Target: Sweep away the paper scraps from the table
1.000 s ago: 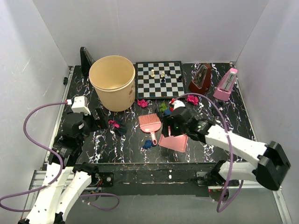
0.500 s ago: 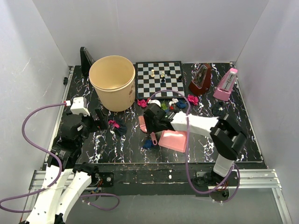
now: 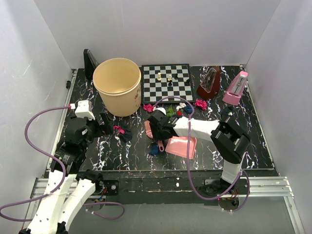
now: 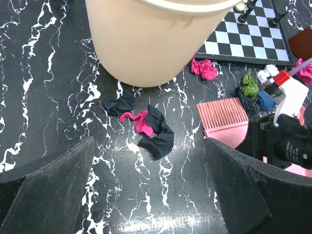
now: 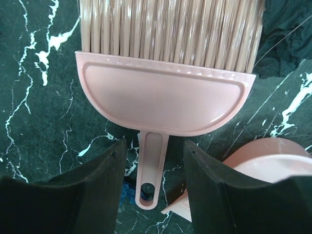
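Paper scraps lie on the black marble table point(image 3: 122, 156): a magenta and black pair point(image 3: 121, 130), one magenta point(image 3: 148, 107), green point(image 3: 170, 111), blue point(image 3: 188, 110), another magenta point(image 3: 200, 103), and a blue one point(image 3: 154, 150) by the brush handle. The left wrist view shows the magenta and black pair point(image 4: 146, 124). A pink brush point(image 5: 163, 97) lies flat. My right gripper point(image 5: 153, 146) is open, its fingers on either side of the brush handle point(image 5: 151, 165), not closed on it. My left gripper point(image 4: 148, 161) is open and empty, above the table near the pair.
A tan bucket point(image 3: 117, 85) stands back left. A chessboard point(image 3: 165, 83) with pieces is behind the scraps. Two metronomes, dark red point(image 3: 210, 82) and pink point(image 3: 235, 87), stand back right. A pink dustpan point(image 3: 181, 146) lies right of the brush.
My right arm swung left from the dustpan to the brush and now sits over its handle with open jaws. The left arm has barely moved.
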Controlling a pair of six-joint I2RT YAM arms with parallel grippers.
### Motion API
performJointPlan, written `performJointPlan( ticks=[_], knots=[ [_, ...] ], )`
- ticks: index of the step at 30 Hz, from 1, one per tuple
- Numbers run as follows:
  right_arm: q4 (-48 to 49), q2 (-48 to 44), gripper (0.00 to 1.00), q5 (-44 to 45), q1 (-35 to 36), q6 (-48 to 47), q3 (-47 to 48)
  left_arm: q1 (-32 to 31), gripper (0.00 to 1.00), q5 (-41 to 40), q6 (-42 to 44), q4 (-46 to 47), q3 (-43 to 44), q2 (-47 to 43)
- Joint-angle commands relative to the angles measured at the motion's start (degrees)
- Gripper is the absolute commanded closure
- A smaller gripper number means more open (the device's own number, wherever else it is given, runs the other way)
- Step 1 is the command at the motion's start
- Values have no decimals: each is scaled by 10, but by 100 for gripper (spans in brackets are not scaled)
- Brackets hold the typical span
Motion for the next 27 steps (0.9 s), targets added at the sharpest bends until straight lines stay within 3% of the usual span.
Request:
performJointPlan(
  ticks=[1, 6, 9, 13, 18, 27],
  knots=[
    [-4, 14, 43, 5, 4, 12, 25, -1, 2, 26, 5, 14, -8, 19],
    [-14, -64, 33, 52, 1, 5, 9, -5, 2, 112, -58, 21, -3, 98],
    [-19, -140, 28, 73, -23, 8, -20, -74, 2, 26, -138, 15, 3, 168],
    [-30, -259, 28, 86, -95, 28, -73, -231, 2, -106, -238, 5, 26, 256],
    [-50, -390, 28, 121, -175, 13, -126, -352, 2, -151, -329, 22, 74, 406],
    [-57, -506, 29, 116, -224, -17, -180, -411, 2, -208, -427, 20, 196, 608]
  ],
)
